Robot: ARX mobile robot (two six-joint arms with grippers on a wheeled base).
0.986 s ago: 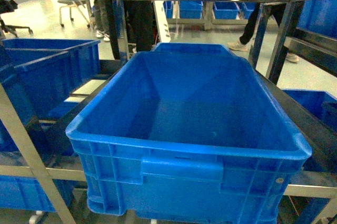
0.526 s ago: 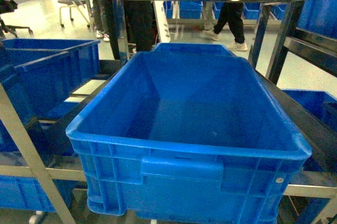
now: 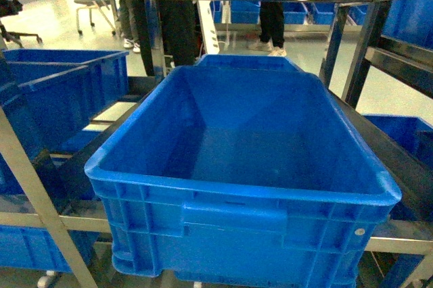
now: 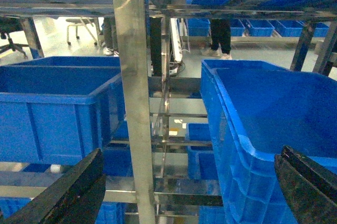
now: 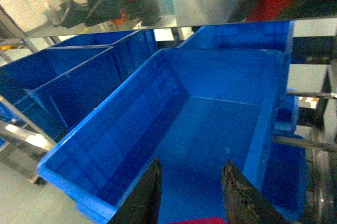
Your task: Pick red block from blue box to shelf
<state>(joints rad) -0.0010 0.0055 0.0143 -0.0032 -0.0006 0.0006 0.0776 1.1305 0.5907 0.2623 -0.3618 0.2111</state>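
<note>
The right gripper pinches the red block outside a dark blue crate; the left gripper gapes wide by the shelf.

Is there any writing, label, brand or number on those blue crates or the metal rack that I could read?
None can be read in any view.
The big crate: plain walls, no label or print visible.
The left crates: nothing visible either.
The shelf: bare steel posts, only blurred reflections.
</note>
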